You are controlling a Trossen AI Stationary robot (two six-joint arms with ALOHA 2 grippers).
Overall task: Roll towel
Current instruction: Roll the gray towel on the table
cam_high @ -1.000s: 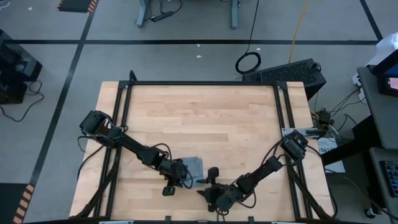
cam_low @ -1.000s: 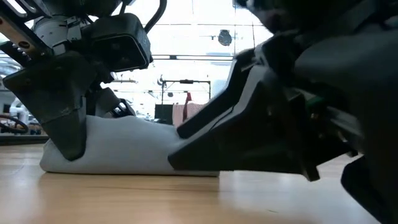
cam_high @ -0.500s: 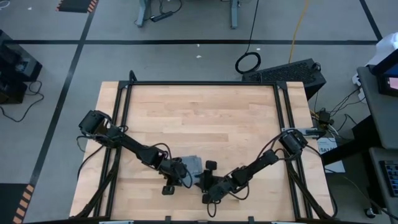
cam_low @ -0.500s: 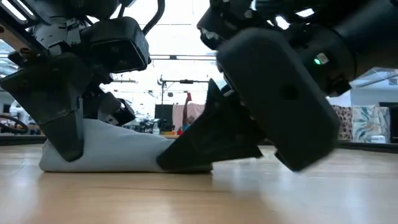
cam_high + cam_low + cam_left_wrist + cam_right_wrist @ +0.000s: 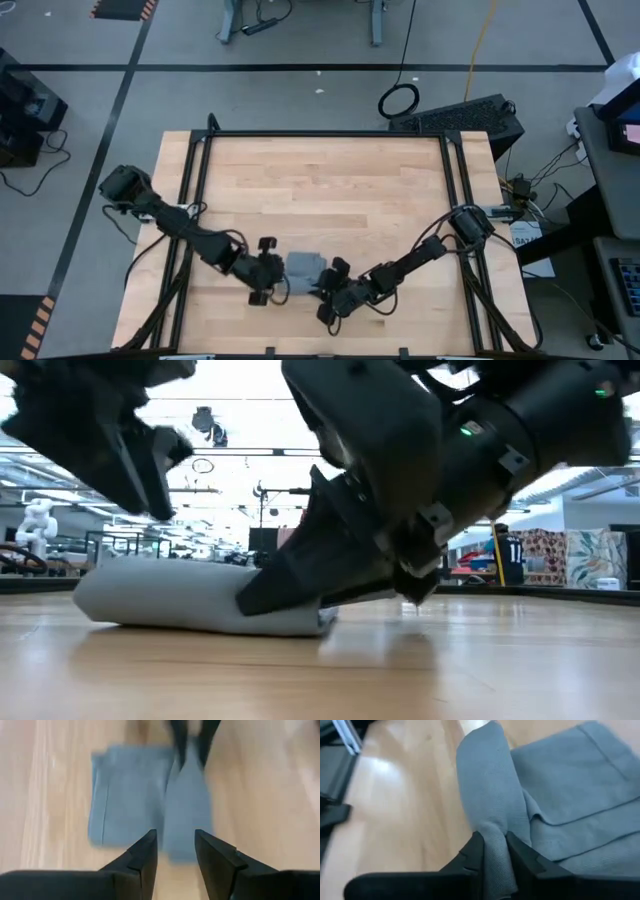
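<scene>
Towel (image 5: 305, 268): folded, lying on the counter (image 5: 330, 190) near its front edge, between both arms.
Right end effector (image 5: 494, 851): pinched tight on a raised fold of cloth, likely to begin the roll.
Left end effector (image 5: 175, 851): partly open, holding nothing, just beside the towel's other side.

A: Where is open room on the table (image 5: 320, 180)?
B: The whole far half is bare wood.
A: What blocks the near edge?
B: The towel (image 5: 305, 266), with the left gripper (image 5: 268, 270) and right gripper (image 5: 328, 285) crowding either side.
</scene>
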